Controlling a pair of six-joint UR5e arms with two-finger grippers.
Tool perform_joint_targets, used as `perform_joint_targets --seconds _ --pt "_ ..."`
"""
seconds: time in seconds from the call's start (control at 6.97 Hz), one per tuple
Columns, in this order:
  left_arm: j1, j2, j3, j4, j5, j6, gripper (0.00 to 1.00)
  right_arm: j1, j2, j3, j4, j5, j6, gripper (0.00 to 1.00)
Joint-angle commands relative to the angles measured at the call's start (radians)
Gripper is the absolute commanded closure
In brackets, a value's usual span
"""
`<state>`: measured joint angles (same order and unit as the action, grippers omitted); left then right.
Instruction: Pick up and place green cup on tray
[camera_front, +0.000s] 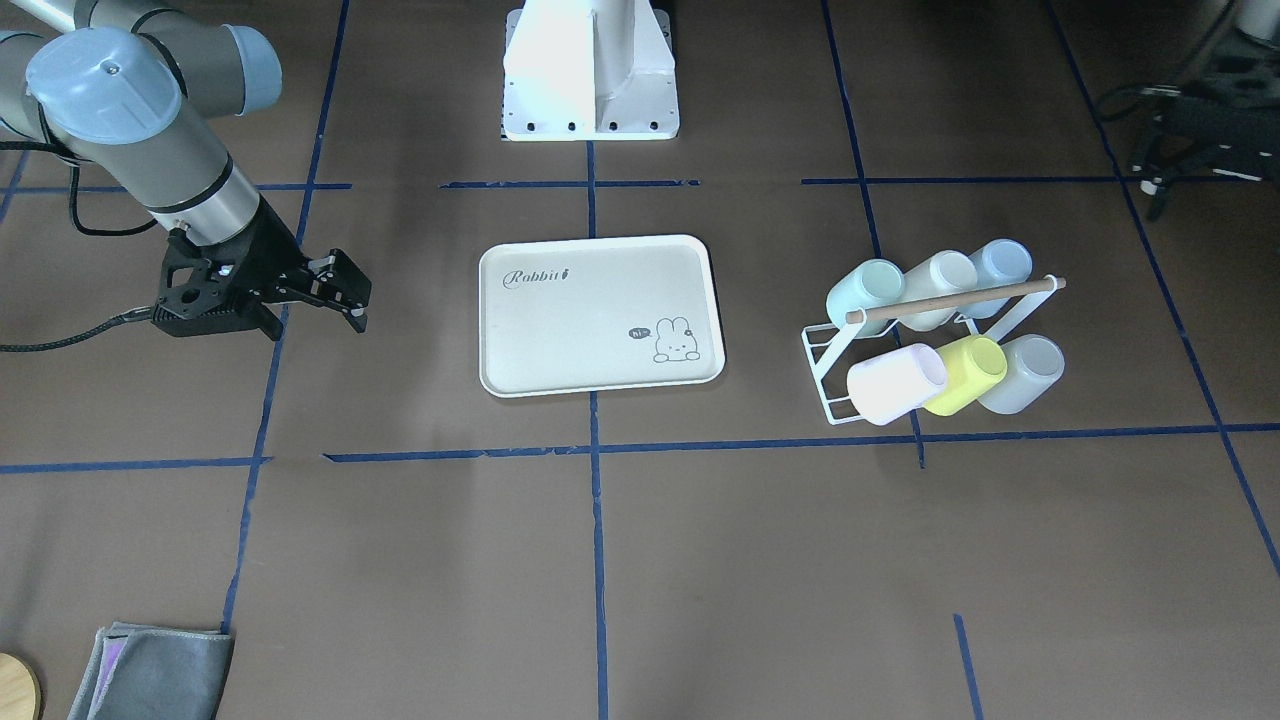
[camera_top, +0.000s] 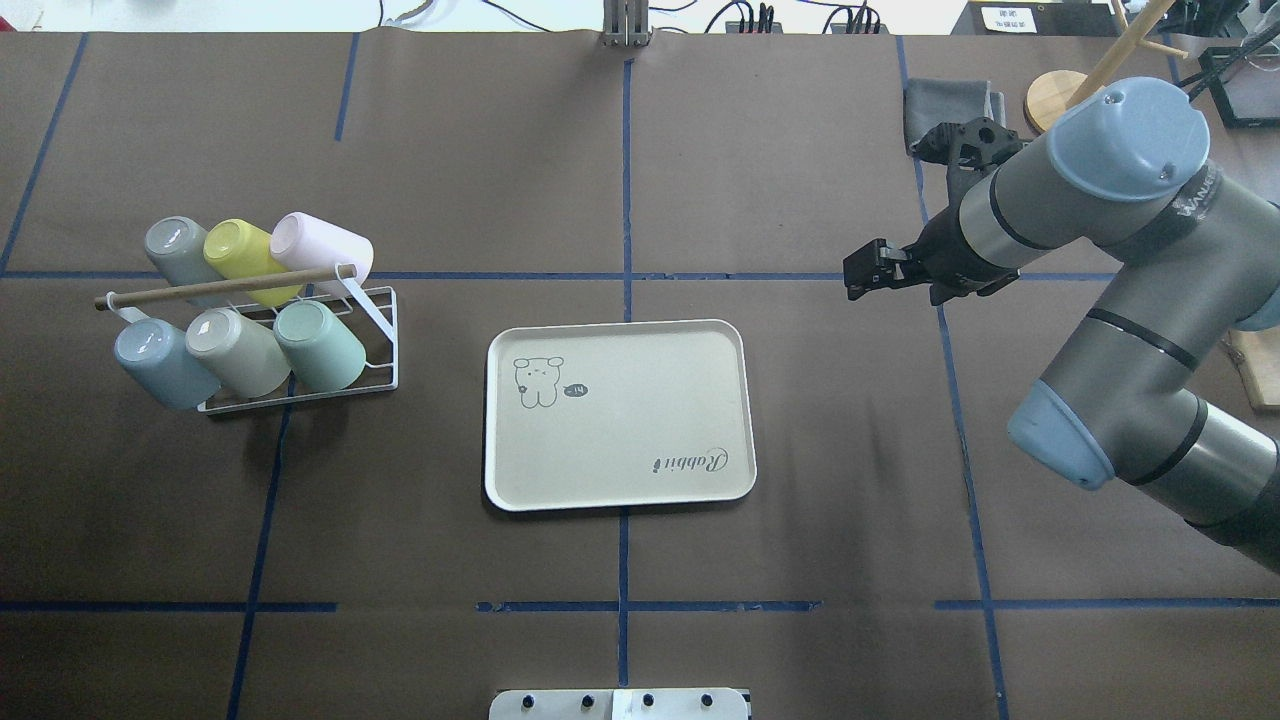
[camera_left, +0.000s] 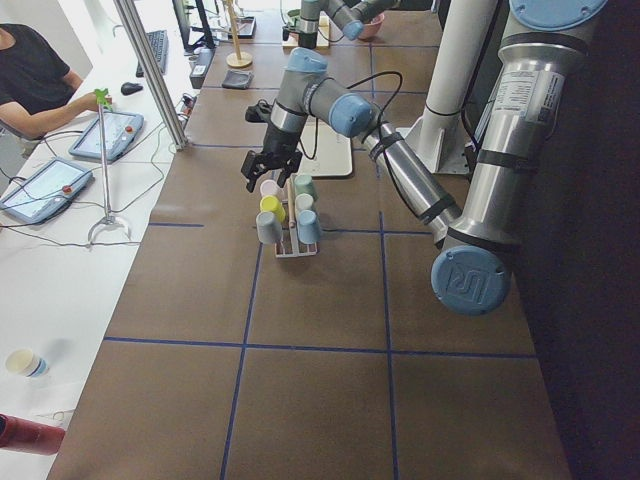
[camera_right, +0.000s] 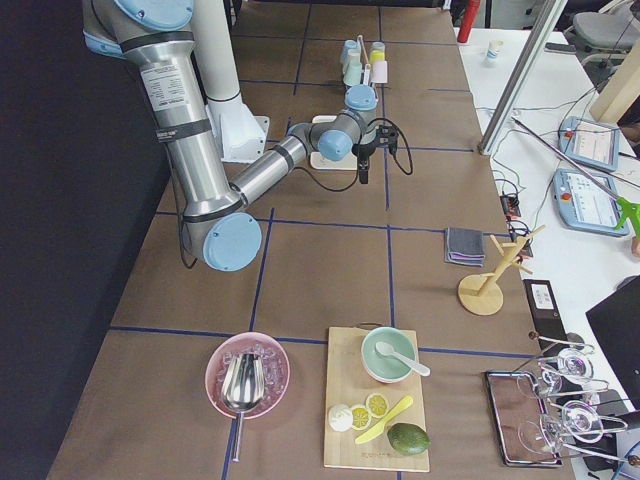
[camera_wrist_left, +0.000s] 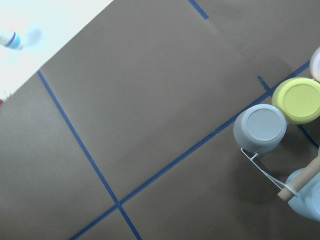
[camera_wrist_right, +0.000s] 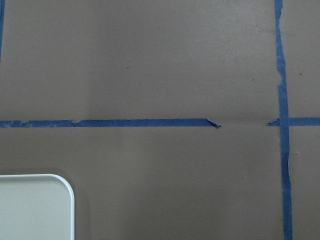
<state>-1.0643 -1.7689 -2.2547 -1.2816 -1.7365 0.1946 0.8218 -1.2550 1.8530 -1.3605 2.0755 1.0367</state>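
Pale mint-green plastic cup (camera_top: 322, 347) sits tipped over in the white wire cup rack (camera_top: 393, 335) at the left of the overhead view. It's at the right-hand end of the rack's lower row, touching a beige cup (camera_top: 238, 352), with a pale blue cup (camera_top: 155, 365) past that. The row above it in the frame has a grey cup (camera_top: 175, 245), a bright yellow-green cup (camera_top: 240, 250) and a pink cup (camera_top: 322, 248). A wooden rod (camera_top: 220, 286) runs across between the two rows.

So the cup isn't on the tray yet. The cream rectangular tray (camera_top: 620, 430) with the "Rabbit" script and bunny drawing lies flat mid-frame on the brown paper-covered worktop (camera_top: 800, 520), well apart from the rack.

The right arm's black two-finger hand (camera_top: 852, 278) hangs over the worktop at the upper right of that frame, to the right of the tray. In the front-facing view it shows at the left (camera_front: 358, 306), fingers parted wide with nothing between them.

The left arm's hand (camera_left: 262, 168) turns up in the left side view, upper middle of the frame, and at the upper right edge of the front-facing view. It's wide open.
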Motion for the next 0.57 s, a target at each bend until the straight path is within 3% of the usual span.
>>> perform_joint_targets --seconds 0.0,0.14,0.43 --pt "0.264 -0.015 -0.118 0.165 0.351 0.072 0.02 0.014 -0.010 -0.003 0.000 0.017 -0.009 0.00" --pt "0.346 -0.039 -0.158 0.236 0.452 0.100 0.02 0.016 -0.012 -0.006 0.000 0.017 -0.009 0.00" --pt "0.392 -0.085 -0.161 0.246 0.459 0.092 0.00 0.020 -0.017 -0.006 0.000 0.026 -0.009 0.00"
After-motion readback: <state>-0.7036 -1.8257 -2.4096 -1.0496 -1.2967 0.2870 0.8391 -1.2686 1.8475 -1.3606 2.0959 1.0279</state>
